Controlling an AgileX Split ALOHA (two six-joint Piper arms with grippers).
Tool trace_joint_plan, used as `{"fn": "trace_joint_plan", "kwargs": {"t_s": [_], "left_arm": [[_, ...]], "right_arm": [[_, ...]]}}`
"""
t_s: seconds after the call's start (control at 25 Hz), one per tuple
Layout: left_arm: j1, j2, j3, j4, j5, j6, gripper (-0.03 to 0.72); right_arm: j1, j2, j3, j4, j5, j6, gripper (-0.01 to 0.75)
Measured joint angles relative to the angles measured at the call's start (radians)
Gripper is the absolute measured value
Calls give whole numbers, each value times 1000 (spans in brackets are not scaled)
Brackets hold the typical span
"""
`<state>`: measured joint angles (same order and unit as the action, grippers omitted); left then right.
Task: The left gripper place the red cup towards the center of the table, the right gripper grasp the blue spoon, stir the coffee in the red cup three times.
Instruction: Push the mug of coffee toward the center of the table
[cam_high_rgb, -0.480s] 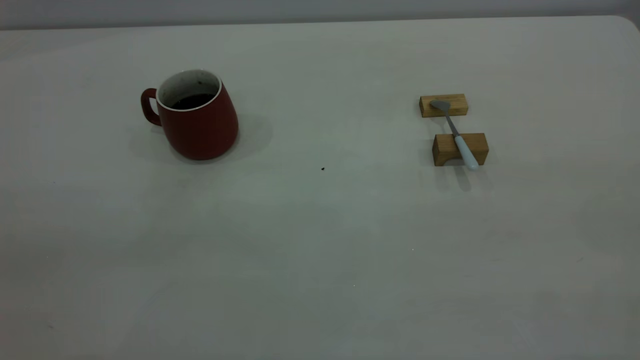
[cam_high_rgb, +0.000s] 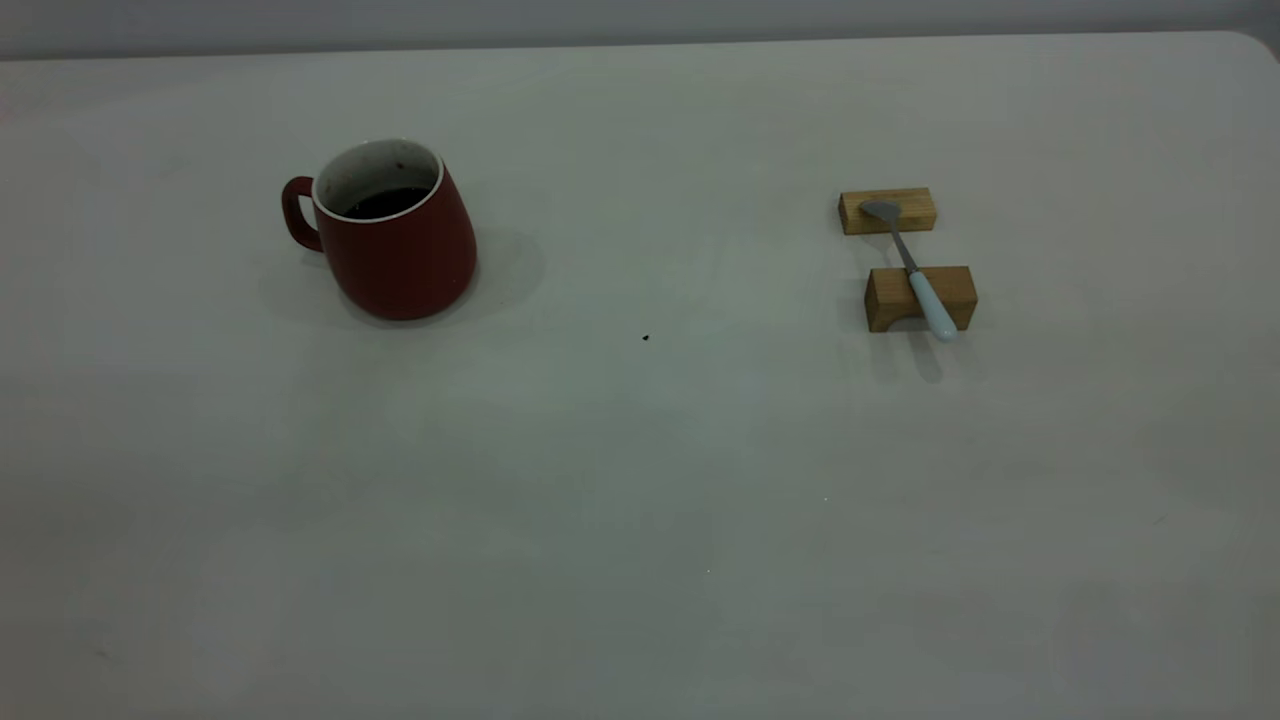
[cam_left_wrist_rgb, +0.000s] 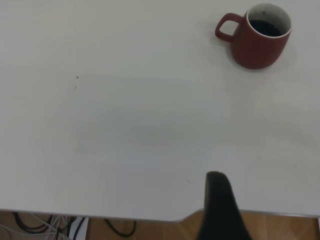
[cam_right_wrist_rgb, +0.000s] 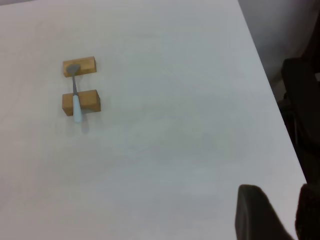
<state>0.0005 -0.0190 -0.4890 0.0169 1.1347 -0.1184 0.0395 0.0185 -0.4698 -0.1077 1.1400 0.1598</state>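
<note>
The cup (cam_high_rgb: 394, 232) is standing upright on the left part of the table (cam_high_rgb: 640, 480), its loop handle pointing toward the table's left edge in the exterior view. It is holding coffee (cam_high_rgb: 386, 202), a dark, nearly black pool lying well below the white rim, so the speckled white inside wall is showing above the liquid. In the left wrist view the cup (cam_left_wrist_rgb: 258, 37) is sitting far off from the left gripper (cam_left_wrist_rgb: 220, 210), and the coffee (cam_left_wrist_rgb: 266, 27) is showing through the open mouth.

The spoon (cam_high_rgb: 911, 270) is lying on the right part of the table, well apart from the cup. It is bridging two wooden blocks (cam_high_rgb: 921, 298): the grey bowl is resting on the farther, flatter block, and the stem is crossing the nearer, taller one, with the pale blue handle sticking out past it above the tabletop. A tiny dark speck (cam_high_rgb: 645, 337) is sitting on the table between cup and spoon.

Neither gripper is appearing in the exterior view. Only one dark finger of the left gripper is showing near the table edge, so whether it is open or closed cannot be told. The right gripper (cam_right_wrist_rgb: 280, 212) is hovering far from the spoon (cam_right_wrist_rgb: 75, 97), its two dark fingers standing apart with a gap between them, holding nothing
</note>
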Motion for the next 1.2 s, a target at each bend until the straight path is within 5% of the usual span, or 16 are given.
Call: {"fn": "trace_joint_plan", "kwargs": {"t_s": [0.76, 0.96, 1.2], "left_arm": [[0, 42, -2, 10, -5, 11, 551], [0, 289, -51, 11, -28, 13, 551], [0, 710, -146, 15, -205, 59, 551]], "right_arm": [[0, 0, 0, 0, 0, 0, 240], [0, 0, 0, 0, 0, 0, 240], [0, 0, 0, 0, 0, 0, 240]]}}
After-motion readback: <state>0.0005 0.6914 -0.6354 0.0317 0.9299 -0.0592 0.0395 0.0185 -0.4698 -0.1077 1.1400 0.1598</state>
